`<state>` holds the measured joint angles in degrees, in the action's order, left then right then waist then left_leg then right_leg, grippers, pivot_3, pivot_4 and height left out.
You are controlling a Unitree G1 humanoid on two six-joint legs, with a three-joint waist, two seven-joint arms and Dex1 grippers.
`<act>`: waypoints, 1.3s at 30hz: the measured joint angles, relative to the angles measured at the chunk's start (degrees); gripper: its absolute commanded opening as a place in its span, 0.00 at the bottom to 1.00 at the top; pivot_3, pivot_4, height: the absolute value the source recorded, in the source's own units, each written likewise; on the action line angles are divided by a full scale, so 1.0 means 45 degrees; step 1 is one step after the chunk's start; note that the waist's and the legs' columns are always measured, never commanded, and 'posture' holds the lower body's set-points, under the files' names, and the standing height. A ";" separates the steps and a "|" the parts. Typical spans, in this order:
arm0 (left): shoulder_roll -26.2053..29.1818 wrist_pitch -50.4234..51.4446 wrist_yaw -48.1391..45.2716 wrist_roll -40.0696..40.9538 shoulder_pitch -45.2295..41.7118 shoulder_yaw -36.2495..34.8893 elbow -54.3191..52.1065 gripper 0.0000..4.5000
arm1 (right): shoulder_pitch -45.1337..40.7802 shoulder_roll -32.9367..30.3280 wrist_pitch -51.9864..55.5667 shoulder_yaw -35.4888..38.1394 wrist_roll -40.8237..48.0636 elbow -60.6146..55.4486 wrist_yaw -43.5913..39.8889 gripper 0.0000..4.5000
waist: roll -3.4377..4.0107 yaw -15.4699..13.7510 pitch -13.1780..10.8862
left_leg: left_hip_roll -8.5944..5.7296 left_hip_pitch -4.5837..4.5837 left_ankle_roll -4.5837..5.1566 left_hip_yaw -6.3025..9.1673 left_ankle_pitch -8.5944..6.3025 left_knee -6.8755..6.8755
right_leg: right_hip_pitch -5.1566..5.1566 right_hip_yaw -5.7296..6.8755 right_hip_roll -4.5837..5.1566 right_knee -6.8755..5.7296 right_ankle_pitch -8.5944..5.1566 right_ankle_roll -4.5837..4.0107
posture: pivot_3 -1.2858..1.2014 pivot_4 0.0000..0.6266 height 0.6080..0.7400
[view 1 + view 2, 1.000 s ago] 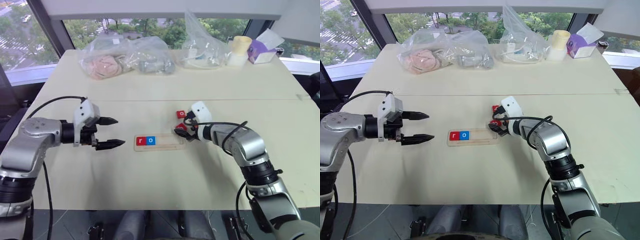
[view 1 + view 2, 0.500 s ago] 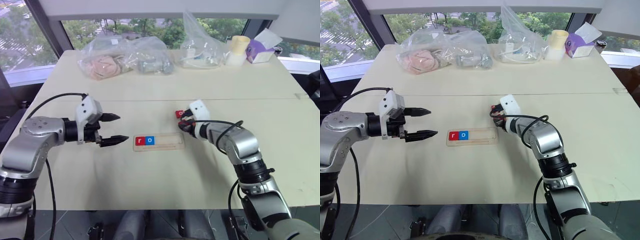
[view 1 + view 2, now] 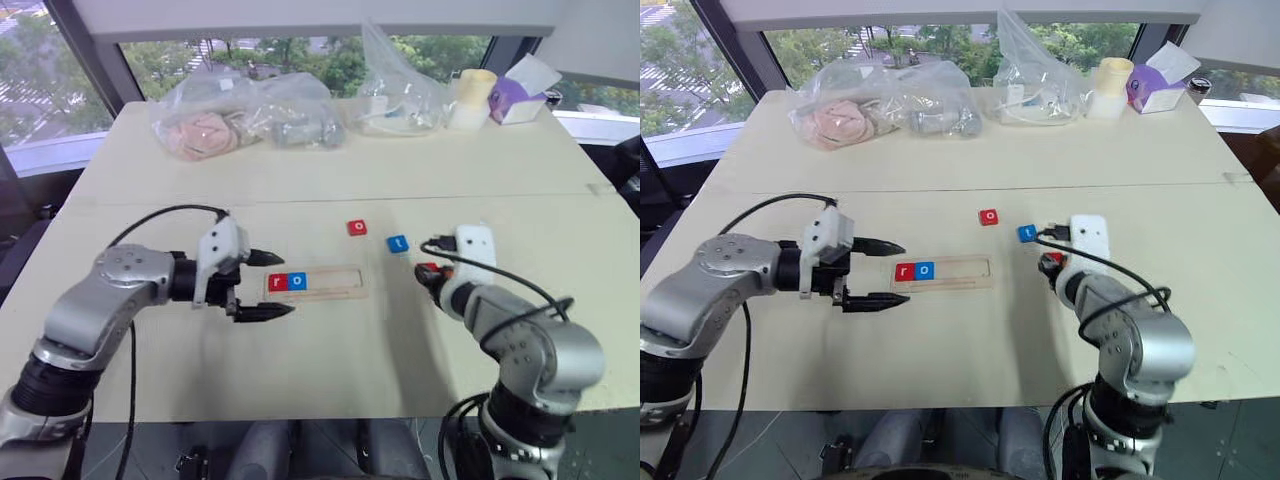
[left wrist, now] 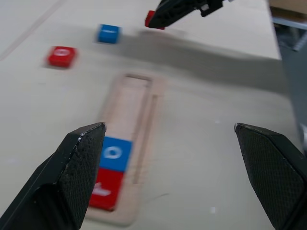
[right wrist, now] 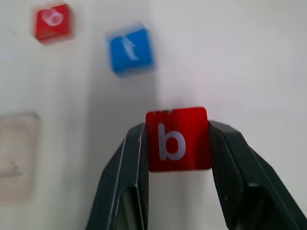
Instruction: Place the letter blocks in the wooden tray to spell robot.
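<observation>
Carry red square "b" tile (image 5: 178,139), clamped in right gripper (image 3: 432,279) jaws, right, away from long pale wooden tray (image 3: 342,282), probably to bare table, left gripper (image 3: 268,284) jaws apart.

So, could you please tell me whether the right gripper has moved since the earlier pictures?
Yes. The right gripper, shut on the red b block, has pulled back from the wooden tray's right end toward the robot and rightward.

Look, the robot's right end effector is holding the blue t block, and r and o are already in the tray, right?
Not quite. The right end effector is holding the red b block, as the right wrist view shows. The blue t block lies loose on the table. The r and o are indeed in the tray.
</observation>
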<state>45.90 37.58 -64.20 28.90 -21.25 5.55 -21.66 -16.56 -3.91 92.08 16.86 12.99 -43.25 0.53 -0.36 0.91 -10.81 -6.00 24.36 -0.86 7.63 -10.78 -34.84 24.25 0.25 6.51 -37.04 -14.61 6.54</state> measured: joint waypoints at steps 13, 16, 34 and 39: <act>-0.0464 -0.0467 -0.0452 -0.0306 -0.0615 0.0958 0.0776 1.00 | 0.0422 0.1974 0.0002 -0.0329 -0.0337 -0.0473 0.0962 0.99 | 0.0004 -0.0035 0.0001 | 0.0038 -0.0002 -0.0019 0.0004 0.0014 -0.0023 | 0.0003 -0.0006 -0.0059 0.0006 0.0024 -0.0058 | 0.52 0.24 1.00; -0.0409 -0.0466 -0.0494 -0.0285 -0.0613 0.0935 0.0790 1.00 | 0.0444 0.1501 0.0004 -0.0488 -0.0318 -0.0494 0.0777 0.99 | 0.0006 -0.0029 0.0000 | 0.0038 0.0001 -0.0019 0.0004 0.0014 -0.0024 | 0.0005 -0.0006 -0.0058 0.0007 0.0023 -0.0058 | 0.52 0.24 1.00; 0.0569 -0.0666 -0.1234 -0.0164 -0.0162 0.0533 0.0693 1.00 | 0.3460 -0.9474 -1.3136 -0.1715 0.1200 0.5982 -1.2919 0.99 | -0.0013 -0.0022 -0.0017 | 0.0111 -0.0003 -0.0010 -0.0045 0.0004 -0.0040 | -0.0072 0.0005 -0.0078 0.0114 0.0032 -0.0061 | 0.52 0.24 1.00; 0.0662 -0.0606 -0.1162 -0.0163 -0.0119 0.0416 0.0692 1.00 | 0.2414 -0.9388 -1.6403 -0.2822 0.0513 0.8814 -1.4049 0.99 | -0.0011 -0.0029 -0.0018 | 0.0128 0.0000 -0.0010 -0.0044 0.0003 -0.0039 | -0.0067 0.0002 -0.0118 0.0122 0.0043 -0.0078 | 0.52 0.24 1.00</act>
<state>48.88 34.86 -69.43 28.16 -21.79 7.42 -18.55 -5.70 -46.15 18.27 4.16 15.30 -3.59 -62.69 -0.41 0.78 -10.89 -5.43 24.36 -0.90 7.43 -10.77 -35.02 23.94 0.26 5.98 -36.49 -14.42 6.19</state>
